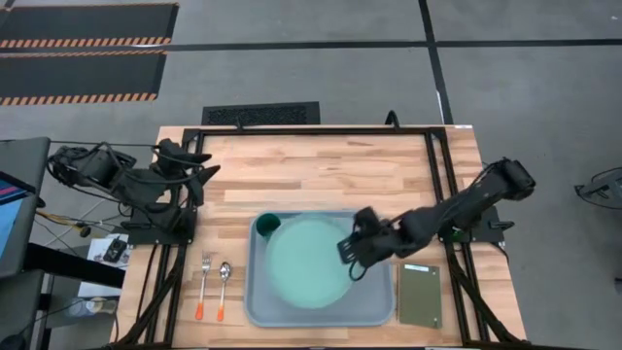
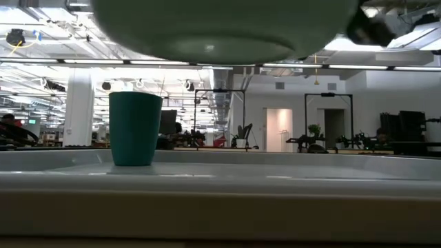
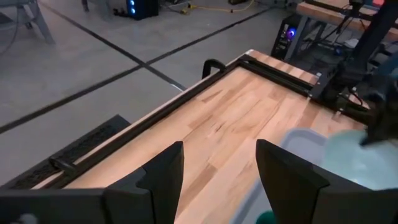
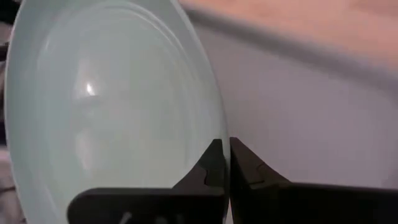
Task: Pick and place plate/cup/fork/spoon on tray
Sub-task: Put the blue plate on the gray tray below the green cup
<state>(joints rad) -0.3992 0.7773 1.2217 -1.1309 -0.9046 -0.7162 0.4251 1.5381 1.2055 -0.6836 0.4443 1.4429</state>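
Plate held above tray, clear of tray floor in low view. Right gripper clenched on plate rim, 2 fingers pinching edge. Cup upright in tray's far-left corner. Fork & spoon side by side on table, left of tray. Left gripper parked at table's left edge, fingers apart, empty. Olive pad right of tray.

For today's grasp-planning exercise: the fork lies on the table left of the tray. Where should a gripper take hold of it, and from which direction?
Grip the fork across its thin silver shaft, midway between tines and orange tip, coming straight down from above. It lies flat on the table, handle toward the near edge, so only its narrow sides can be pinched. The spoon lies close alongside, so the jaws should open little. The left gripper is open and is probably nearest.
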